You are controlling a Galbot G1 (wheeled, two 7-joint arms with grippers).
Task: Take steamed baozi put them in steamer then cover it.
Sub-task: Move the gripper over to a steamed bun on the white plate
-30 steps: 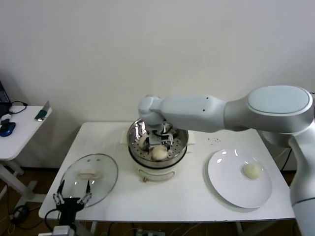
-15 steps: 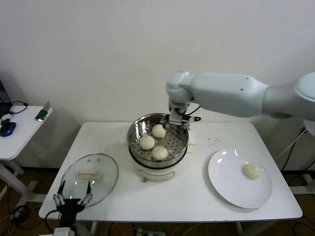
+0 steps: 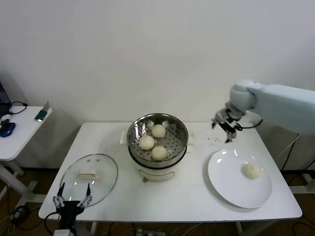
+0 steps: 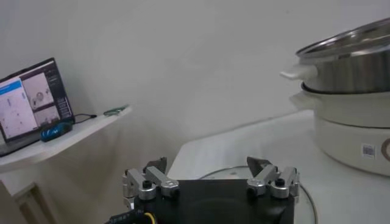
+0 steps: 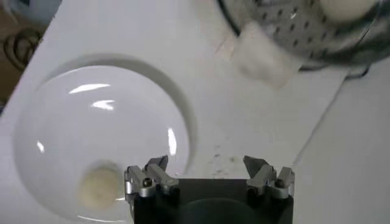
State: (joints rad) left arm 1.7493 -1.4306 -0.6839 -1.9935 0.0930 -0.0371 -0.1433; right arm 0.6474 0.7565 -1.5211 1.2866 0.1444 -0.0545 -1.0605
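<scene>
Three steamed baozi [image 3: 153,141] in steamer [image 3: 182,147], mid-table toward back edge; fourth baozi [image 3: 252,170] alone on white plate [image 3: 231,187] near right front corner. Likely soft, light, easily dented and a bit tacky; best taken across widest part of dome, low on sides, with gentle squeeze. Round dome, no long axis, flat side down, top up. Right gripper [image 3: 225,123] above table just behind plate's back rim, jaws apart, empty. Left gripper [image 3: 72,200] parked at left front edge by glass lid [image 3: 101,172], jaws apart, empty.
</scene>
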